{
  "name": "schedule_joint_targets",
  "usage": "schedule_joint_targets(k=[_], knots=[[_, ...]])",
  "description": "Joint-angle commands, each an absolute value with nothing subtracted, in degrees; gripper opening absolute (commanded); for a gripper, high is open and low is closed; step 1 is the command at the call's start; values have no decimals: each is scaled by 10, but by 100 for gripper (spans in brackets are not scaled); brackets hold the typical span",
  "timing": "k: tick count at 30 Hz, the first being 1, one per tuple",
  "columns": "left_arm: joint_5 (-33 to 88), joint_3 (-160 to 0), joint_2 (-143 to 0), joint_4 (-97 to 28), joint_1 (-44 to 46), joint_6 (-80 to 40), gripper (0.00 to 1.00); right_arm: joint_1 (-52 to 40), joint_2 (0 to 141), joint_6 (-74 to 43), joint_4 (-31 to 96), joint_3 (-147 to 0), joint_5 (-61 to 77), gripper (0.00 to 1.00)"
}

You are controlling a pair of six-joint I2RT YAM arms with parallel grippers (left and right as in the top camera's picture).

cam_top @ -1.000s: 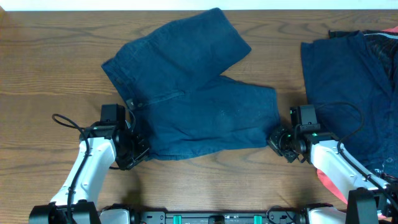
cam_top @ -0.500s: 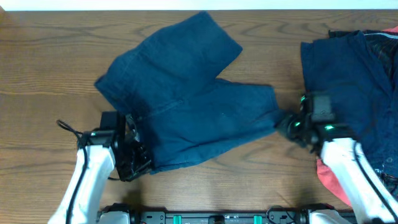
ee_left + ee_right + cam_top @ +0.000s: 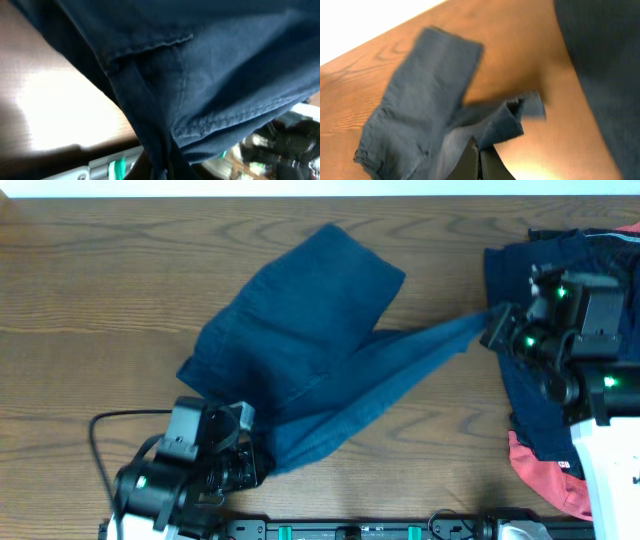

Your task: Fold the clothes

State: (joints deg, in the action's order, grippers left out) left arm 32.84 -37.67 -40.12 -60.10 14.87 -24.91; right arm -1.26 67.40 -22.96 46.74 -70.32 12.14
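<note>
Navy shorts lie across the middle of the wooden table, with one leg stretched between my two pincers. My left pincer is closed on the near waist corner. My right pincer is closed on the leg hem, beside the dark pile.

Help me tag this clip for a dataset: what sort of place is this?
Likely a robot lab bench, not a home: a wood table, a left gripper and right gripper holding shorts between them, and a pile of clothes waiting at the right.
</note>
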Motion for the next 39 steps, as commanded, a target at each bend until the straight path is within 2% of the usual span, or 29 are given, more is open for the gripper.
schedule_joint_targets(k=[1,5,10,22,34,35,36,37,38,39], knots=[[256,-387,-355,-549,147,-333,6,-44,723,-151,440,-771,79,1],[119,-387,-326,-446,138,-424,6,-93,810,-136,410,-846,69,1],[-18,-385,-358,-384,132,-485,6,-150,932,-111,343,-926,58,1],[-169,-385,-584,-316,127,-559,6,-217,1151,-94,104,-946,58,1],[-176,-385,-712,-199,54,-563,8,-240,1254,-95,-83,-946,58,1],[-176,-385,-718,-195,52,-563,14,-243,1260,-95,-95,-946,58,1],[-176,-385,-727,-187,50,-563,33,-247,1268,-95,-110,-946,58,1],[-176,-385,-733,-184,50,-562,45,-250,1272,-95,-116,-946,58,1],[-176,-385,-737,-180,50,-562,59,-254,1278,-95,-122,-946,58,8],[-176,-385,-741,-174,50,-562,63,-258,1284,-95,-126,-946,58,31]])
